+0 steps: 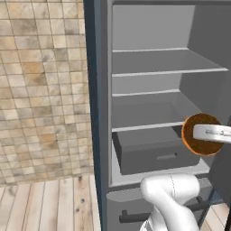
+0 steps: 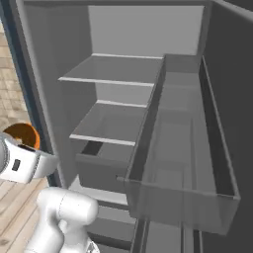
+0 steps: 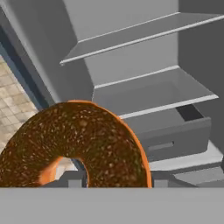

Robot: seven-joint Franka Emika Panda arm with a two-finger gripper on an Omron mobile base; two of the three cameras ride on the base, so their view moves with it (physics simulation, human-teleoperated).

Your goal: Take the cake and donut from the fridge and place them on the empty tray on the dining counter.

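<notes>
Fingers [image 3: 74, 178] grip the donut [image 3: 74, 140], held upright, just outside the open fridge [image 1: 149, 103]; bare shelves [image 1: 162, 63], drawer [image 1: 158, 155] behind.

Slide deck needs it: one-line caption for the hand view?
Round orange-brown glazed donut held up close at the gripper, before the open slate-grey fridge with its light grey shelves and drawer.

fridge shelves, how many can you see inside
2. The upper shelf and the lower shelf are light grey and sit inside the open fridge, both above the grey drawer. More may be hidden above the top of the frame.
</notes>
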